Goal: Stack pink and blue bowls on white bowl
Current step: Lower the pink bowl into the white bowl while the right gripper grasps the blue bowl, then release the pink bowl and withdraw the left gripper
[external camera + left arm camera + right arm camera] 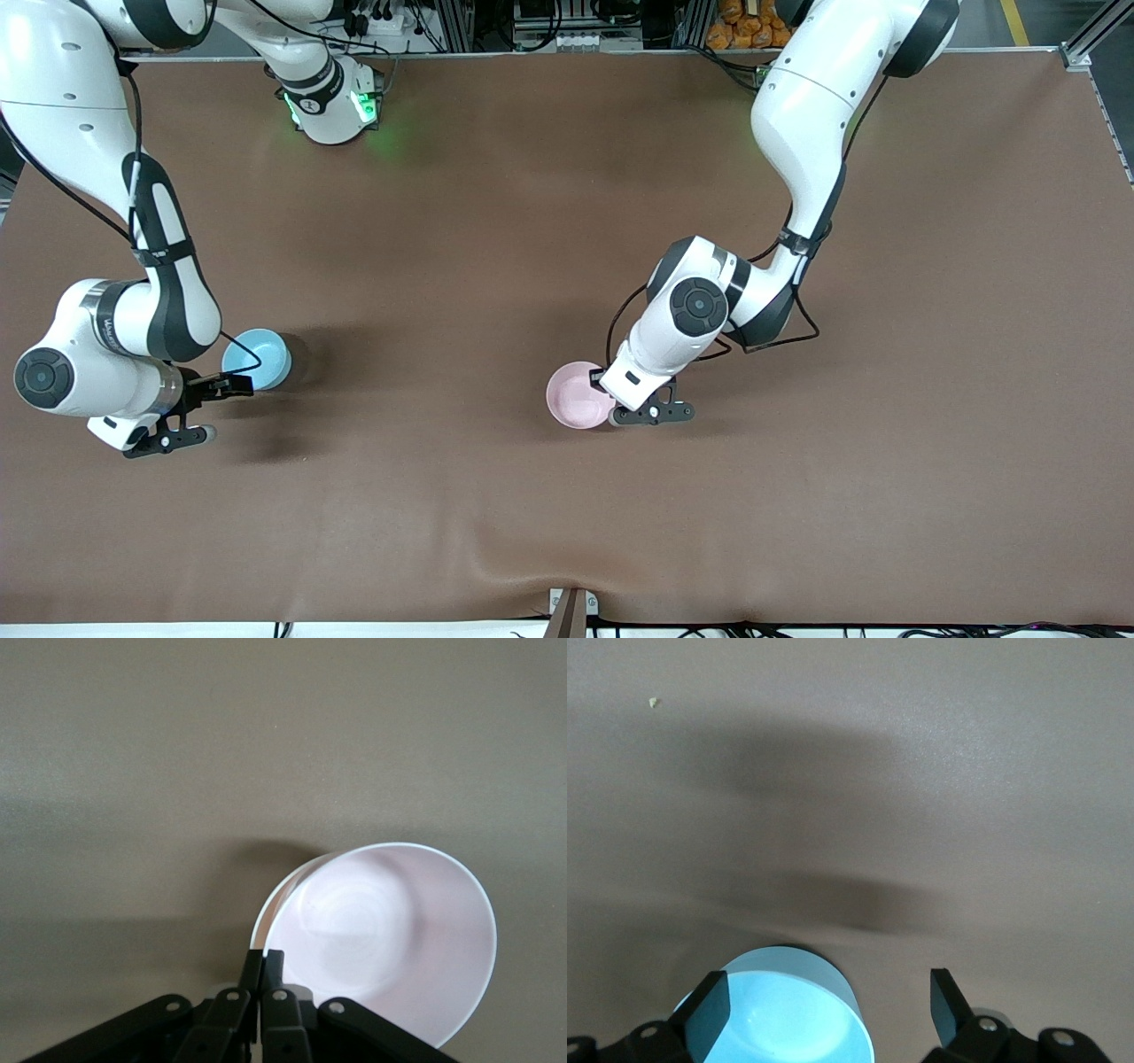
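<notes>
Worktop (532,221) fills my front view, brown and bare apart from two bowls; I see the white bowl only in the left wrist view, under the pink one. From up there the left arm's wrist hides how the left claw (611,409) meets the pink bowl (578,395), and only the left wrist view settles it: the left claw (262,967) is pinched narrow on the rim of the pink bowl (390,939), which tilts with its inside open to that camera. Nothing stands between the two bowls on the open worktop. Toward the right arm's end, the right claw (235,383) hangs low beside the blue bowl (258,356). The right wrist view shows the right claw (831,1005) spread wide, with the blue bowl (780,1014) upright on the worktop, close against one fingertip (709,1005) and well clear of the other.
</notes>
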Controlling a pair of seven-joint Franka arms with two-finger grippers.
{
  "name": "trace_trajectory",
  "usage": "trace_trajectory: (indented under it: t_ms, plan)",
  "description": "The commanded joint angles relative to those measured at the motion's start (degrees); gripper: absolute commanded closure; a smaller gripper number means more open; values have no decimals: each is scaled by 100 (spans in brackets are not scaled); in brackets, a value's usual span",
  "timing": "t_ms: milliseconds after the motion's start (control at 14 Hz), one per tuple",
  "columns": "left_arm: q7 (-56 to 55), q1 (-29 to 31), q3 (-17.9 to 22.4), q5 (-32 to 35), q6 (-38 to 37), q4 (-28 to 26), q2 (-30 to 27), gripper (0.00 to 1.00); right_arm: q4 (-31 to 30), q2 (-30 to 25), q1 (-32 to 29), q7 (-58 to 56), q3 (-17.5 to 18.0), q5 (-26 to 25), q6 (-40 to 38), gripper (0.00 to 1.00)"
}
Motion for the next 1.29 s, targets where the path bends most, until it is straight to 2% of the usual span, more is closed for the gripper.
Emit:
trace_trajectory:
  t_ms: [0, 214, 286, 357, 429, 500, 571, 643, 714, 1000, 1143, 1214]
  plan:
    - [88, -70, 31, -29, 11, 35, 66, 100, -271, -85, -221, -427, 66, -117, 29, 0]
    - [18, -79, 31, -38, 11, 26, 93, 100, -351, -50, -397, -1209, 66, -117, 29, 0]
    - [9, -79, 31, -64, 11, 26, 102, 73, -351, -24, -398, -1412, 66, -117, 3, 0]
    - [0, -70, 31, -73, 11, 26, 102, 20, -359, 20, -398, -1457, 66, -117, -59, 0]
    - [26, -70, 31, -65, 11, 26, 84, 0, -359, 46, -398, -1458, 66, -117, -120, 0]
    - [35, -61, 31, -47, 11, 26, 49, 0, -368, 64, -398, -1458, 66, -100, -147, 0]
    - [35, -35, 40, -38, 11, 26, 23, 0, -394, 82, -398, -1449, 75, -73, -138, 18]
    - [44, 9, 49, -29, -7, 26, -4, 0, -395, 82, -389, -1432, 75, -30, -138, 70]
    - [53, 87, 75, -21, -33, 26, -91, 0, -395, 82, -389, -1423, 92, -21, -138, 100]
    - [254, 597, 75, -12, -585, 44, -548, 0, -386, 73, -380, -1432, 110, -3, -226, 100]
    - [675, 851, 75, -12, -858, 52, -776, 0, -342, 12, -319, -1466, 136, 478, -261, 100]
    - [721, 975, 75, -12, -1016, 52, -890, 0, -333, -32, -284, -1458, 136, 550, -279, 100]
